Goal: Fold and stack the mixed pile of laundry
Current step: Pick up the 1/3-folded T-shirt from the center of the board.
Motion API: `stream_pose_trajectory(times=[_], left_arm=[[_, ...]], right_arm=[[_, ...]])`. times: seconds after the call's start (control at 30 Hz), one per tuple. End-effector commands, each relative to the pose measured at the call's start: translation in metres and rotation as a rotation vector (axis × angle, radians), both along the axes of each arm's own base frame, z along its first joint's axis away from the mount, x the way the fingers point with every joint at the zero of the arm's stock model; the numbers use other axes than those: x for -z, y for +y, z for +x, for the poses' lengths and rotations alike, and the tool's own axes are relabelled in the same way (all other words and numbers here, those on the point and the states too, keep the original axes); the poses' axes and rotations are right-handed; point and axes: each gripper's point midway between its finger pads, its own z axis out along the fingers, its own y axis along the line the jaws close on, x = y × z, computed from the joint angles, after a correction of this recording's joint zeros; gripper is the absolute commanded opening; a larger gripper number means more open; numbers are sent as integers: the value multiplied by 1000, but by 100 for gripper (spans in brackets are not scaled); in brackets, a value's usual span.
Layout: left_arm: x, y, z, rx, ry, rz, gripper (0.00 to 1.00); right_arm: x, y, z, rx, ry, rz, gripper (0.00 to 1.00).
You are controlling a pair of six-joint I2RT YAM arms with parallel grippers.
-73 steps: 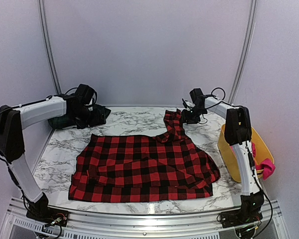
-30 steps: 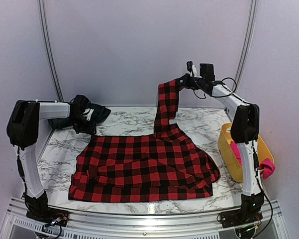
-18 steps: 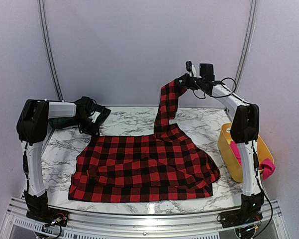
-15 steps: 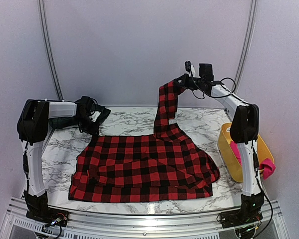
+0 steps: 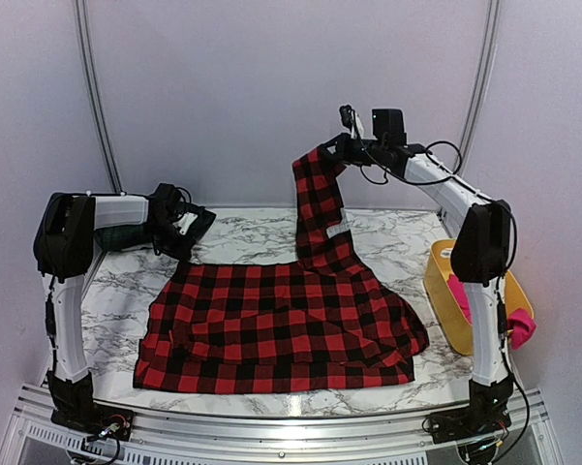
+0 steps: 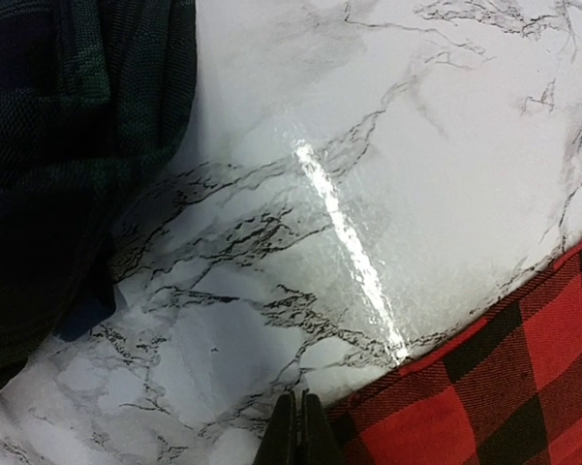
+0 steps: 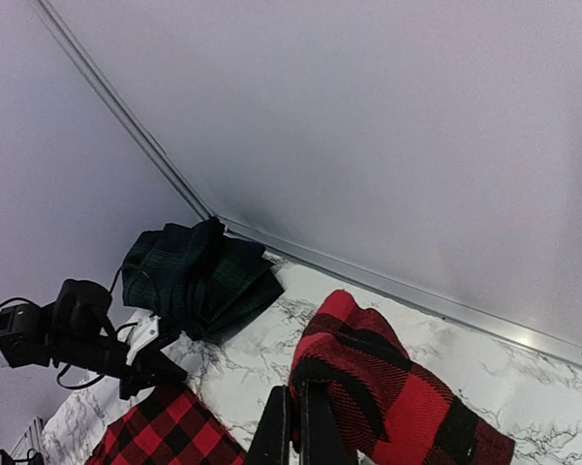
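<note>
The red-and-black checked garment [image 5: 281, 320] lies spread flat across the marble table [image 5: 242, 232]. Its far right part is pulled up into a hanging strip [image 5: 318, 199]. My right gripper [image 5: 342, 145] holds the top of that strip high above the table's back, and in the right wrist view it [image 7: 295, 392] is shut on the bunched cloth [image 7: 407, 397]. My left gripper [image 6: 295, 402] is low at the garment's far left corner [image 6: 523, 378], its jaws shut on the hem's edge. The dark green-black plaid garment [image 5: 201, 219] lies folded at the back left [image 7: 199, 276].
A yellow tub [image 5: 444, 291] stands at the table's right edge with a pink garment [image 5: 521, 327] draped over its outer rim. A grey wall with metal rails [image 5: 95, 107] closes the back. The dark plaid pile [image 6: 68, 145] sits close beside my left gripper.
My right gripper has carried the raised strip further left and a little higher. My left gripper has closed at the garment's far left corner, having reached there from the dark plaid pile.
</note>
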Motion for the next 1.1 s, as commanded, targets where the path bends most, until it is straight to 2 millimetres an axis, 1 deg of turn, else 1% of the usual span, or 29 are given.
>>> stream_pose_trajectory(times=[0.0,0.1,0.2,0.37,0.53,0.57,0.6,0.7,0.77,0.87,0.93,1.07], left_arm=[[-14,5,2,12,-25,5,0],[-25,3,-4,30,-44,-7,0],[-36,5,-11,37,-73,-8,0],[-59,6,-23,64,-147,-8,0],[-82,4,-43,116,-222,1,0],[-92,2,-48,131,-248,2,0],[-97,1,-54,147,-264,5,0],[-109,-4,-73,200,-306,32,0],[-114,-7,-87,228,-326,62,0],[-115,-4,-112,239,-333,83,0],[-116,-4,-129,253,-342,82,0],[-113,-2,-157,292,-354,104,0]], right_arm=[[-59,8,-36,-11,-113,-28,0],[-73,8,-53,2,-139,-55,0],[-80,6,-69,13,-144,-67,0],[-84,-2,-98,18,-137,-75,0],[-86,-7,-130,12,-120,-75,0],[-86,-7,-137,10,-121,-76,0],[-87,-6,-145,8,-120,-77,0],[-92,-4,-168,1,-125,-74,0],[-95,-4,-183,2,-126,-74,0],[-102,-6,-209,9,-131,-69,0],[-103,-9,-226,14,-127,-66,0],[-99,-14,-262,16,-103,-57,0]])
